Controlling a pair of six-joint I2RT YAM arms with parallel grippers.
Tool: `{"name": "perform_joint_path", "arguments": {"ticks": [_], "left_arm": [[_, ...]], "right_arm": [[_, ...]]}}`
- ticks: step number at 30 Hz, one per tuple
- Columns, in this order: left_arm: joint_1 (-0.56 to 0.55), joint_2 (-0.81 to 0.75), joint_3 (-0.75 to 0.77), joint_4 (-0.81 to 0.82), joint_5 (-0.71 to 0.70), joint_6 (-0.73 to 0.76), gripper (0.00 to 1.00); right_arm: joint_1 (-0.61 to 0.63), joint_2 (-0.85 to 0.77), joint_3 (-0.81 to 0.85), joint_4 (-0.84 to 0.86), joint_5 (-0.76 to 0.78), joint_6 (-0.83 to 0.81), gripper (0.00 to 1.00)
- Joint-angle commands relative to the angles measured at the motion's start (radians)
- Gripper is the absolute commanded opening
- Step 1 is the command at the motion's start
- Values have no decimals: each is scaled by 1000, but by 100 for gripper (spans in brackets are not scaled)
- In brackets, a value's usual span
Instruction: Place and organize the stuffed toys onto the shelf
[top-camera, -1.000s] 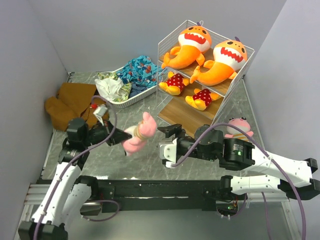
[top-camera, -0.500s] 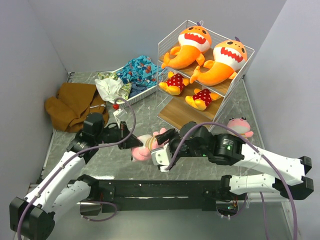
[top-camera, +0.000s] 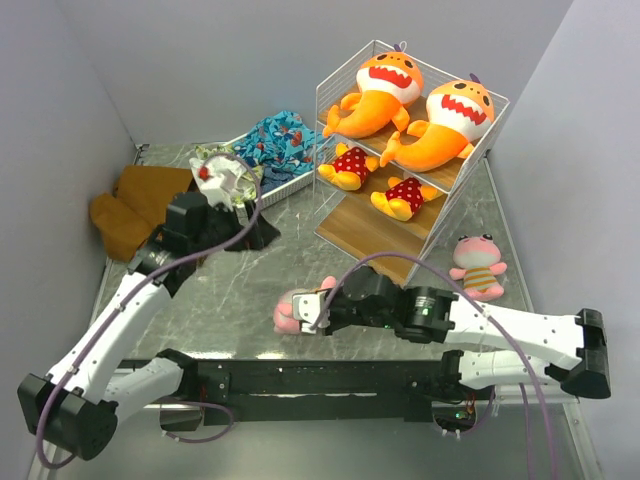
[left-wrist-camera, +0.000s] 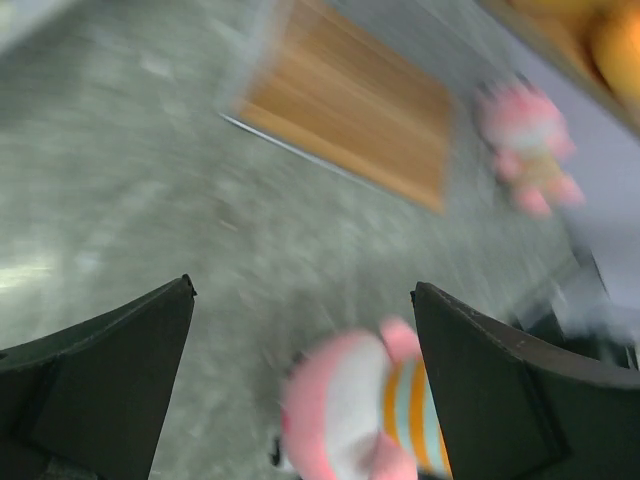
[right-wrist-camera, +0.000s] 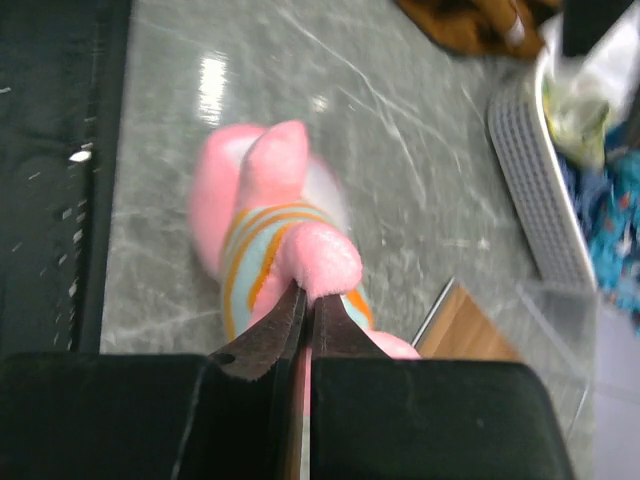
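1. Right gripper (top-camera: 312, 312): clamped tight on one pink striped plush (top-camera: 290, 313), close to the front edge of the surface (top-camera: 220, 300). Seen from the right wrist, fingers pressed together on a pink limb, with the striped body beyond the tips. Touching the surface or above it: cannot tell.
2. Left gripper (left-wrist-camera: 302, 290): fingers spread wide, nothing between them. Held up toward the back left, near the basket (top-camera: 262, 196), well apart from the gripped toy.
3. Second pink striped plush (top-camera: 478, 262): upright on the surface, just beside the right side of the shelf (top-camera: 370, 225), apart from both arms.
4. Shelf at the back right. On the top tier, two orange shark plushes (top-camera: 380, 90) side by side, mouths toward the camera. On the tier below, two yellow-headed dolls (top-camera: 348, 165) in red dotted dresses, one toward the left, one toward the right.
5. Basket just left of the shelf, filled with blue and green clothes (top-camera: 275, 140). Brown cloth (top-camera: 135, 205) crumpled on the surface to its left, by the wall.
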Motion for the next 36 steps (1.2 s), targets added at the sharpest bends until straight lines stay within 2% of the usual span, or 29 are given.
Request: {"name": "perform_joint_path", "arguments": {"ticks": [1, 6, 10, 13, 14, 16, 17, 18, 19, 20, 21, 24, 27, 36], "left_arm": [[98, 67, 116, -124, -447, -116, 96], [356, 67, 61, -127, -395, -169, 96], [387, -11, -34, -110, -505, -137, 96], [387, -71, -86, -101, -573, -124, 96], [387, -94, -97, -100, -594, -124, 96], [387, -103, -99, -98, -599, -119, 96], [387, -107, -94, -100, -602, -119, 96], [387, -107, -96, -98, -605, -117, 96], [387, -105, -97, -100, -604, -114, 97], [387, -102, -94, -103, -602, -113, 96], [387, -100, -94, -104, -596, -113, 96], [387, -97, -94, -101, -584, -111, 96], [387, -102, -97, -100, -572, -99, 96], [387, -120, -100, -93, -575, -88, 96]], "right_arm": [[50, 36, -80, 327, 343, 230, 0], [68, 232, -69, 531, 672, 363, 0], [91, 401, -28, 634, 913, 422, 0], [108, 529, 47, 599, 928, 506, 0], [117, 588, 90, 582, 915, 529, 0], [128, 638, 127, 547, 776, 558, 11], [142, 665, 141, 546, 720, 555, 19], [145, 670, 142, 545, 616, 543, 32], [145, 668, 142, 548, 563, 537, 38], [146, 650, 130, 546, 517, 526, 50], [146, 636, 121, 548, 442, 497, 54], [130, 572, 81, 537, 360, 419, 65], [87, 520, 55, 487, 244, 365, 74], [51, 484, -9, 456, 112, 258, 76]]}}
